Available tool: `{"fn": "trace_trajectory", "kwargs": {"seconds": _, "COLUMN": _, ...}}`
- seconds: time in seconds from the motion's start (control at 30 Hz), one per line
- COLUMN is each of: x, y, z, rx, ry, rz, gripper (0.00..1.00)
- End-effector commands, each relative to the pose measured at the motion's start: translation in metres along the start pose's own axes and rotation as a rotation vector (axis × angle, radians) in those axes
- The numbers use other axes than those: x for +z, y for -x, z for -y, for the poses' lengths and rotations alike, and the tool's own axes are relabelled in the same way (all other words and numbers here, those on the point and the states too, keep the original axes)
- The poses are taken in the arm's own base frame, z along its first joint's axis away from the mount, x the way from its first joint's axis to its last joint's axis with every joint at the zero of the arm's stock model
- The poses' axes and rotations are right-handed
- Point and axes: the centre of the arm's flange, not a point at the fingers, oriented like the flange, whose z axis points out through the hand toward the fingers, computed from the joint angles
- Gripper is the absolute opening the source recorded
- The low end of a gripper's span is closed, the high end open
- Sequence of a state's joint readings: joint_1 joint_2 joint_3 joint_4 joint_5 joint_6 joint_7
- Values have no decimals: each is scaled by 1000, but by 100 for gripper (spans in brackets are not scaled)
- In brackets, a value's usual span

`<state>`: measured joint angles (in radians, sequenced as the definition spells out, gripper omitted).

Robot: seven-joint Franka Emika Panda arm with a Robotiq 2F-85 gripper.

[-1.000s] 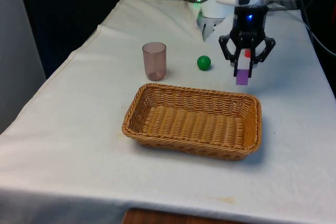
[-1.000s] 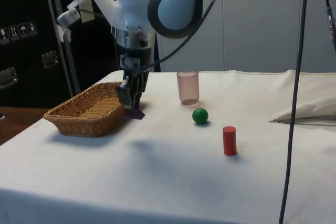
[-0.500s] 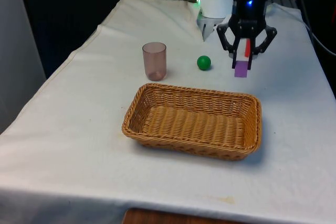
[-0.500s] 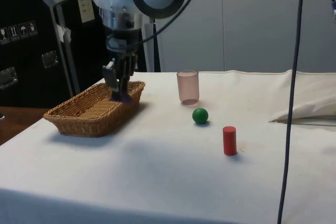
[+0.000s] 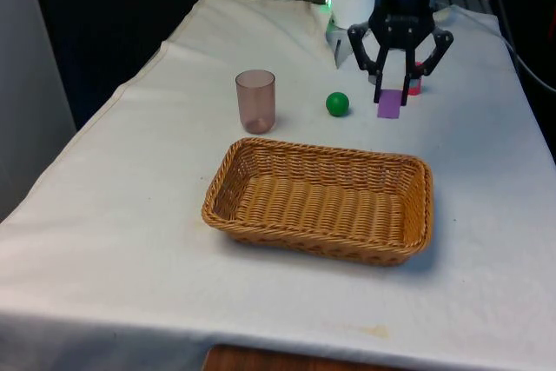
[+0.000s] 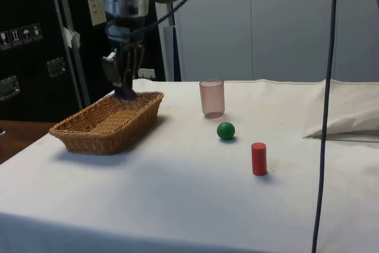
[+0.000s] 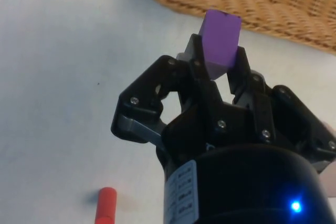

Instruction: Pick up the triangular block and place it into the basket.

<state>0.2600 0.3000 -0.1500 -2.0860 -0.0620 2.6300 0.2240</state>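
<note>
Up above the table (image 5: 130, 180), the claw (image 5: 390, 98) grips a purple block (image 5: 388, 102), its fingers (image 7: 195, 56) pinched on the block's upper part. The block hangs with its long axis upright and its free end pointing down toward the cloth. In the front view it hangs clear of the table, beyond the far rim of the wicker basket (image 5: 323, 200), beside the green ball (image 5: 337, 103); in the side view it hangs at the basket's far end. A red cylinder (image 6: 259, 159) stands upright, and a translucent pink cup (image 5: 255, 101) stands near the ball
</note>
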Motion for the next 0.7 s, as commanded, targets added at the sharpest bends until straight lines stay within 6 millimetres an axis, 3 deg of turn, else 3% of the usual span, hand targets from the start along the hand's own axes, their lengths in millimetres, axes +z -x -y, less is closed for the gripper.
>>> {"fn": "trace_trajectory", "kwargs": {"seconds": 0.0, "x": 0, "y": -3, "z": -2, "rx": 2, "ry": 2, "rz": -3, "gripper": 33}}
{"fn": "trace_trajectory", "kwargs": {"seconds": 0.4, "x": 15, "y": -46, "z": -22, "rx": 12, "ry": -13, "rz": -17, "gripper": 33}}
{"fn": "trace_trajectory", "kwargs": {"seconds": 0.57, "x": 24, "y": -53, "z": -31, "rx": 17, "ry": 1, "rz": -23, "gripper": 33}}
{"fn": "trace_trajectory", "kwargs": {"seconds": 0.67, "x": 40, "y": -55, "z": -43, "rx": 20, "ry": -9, "rz": -13, "gripper": 33}}
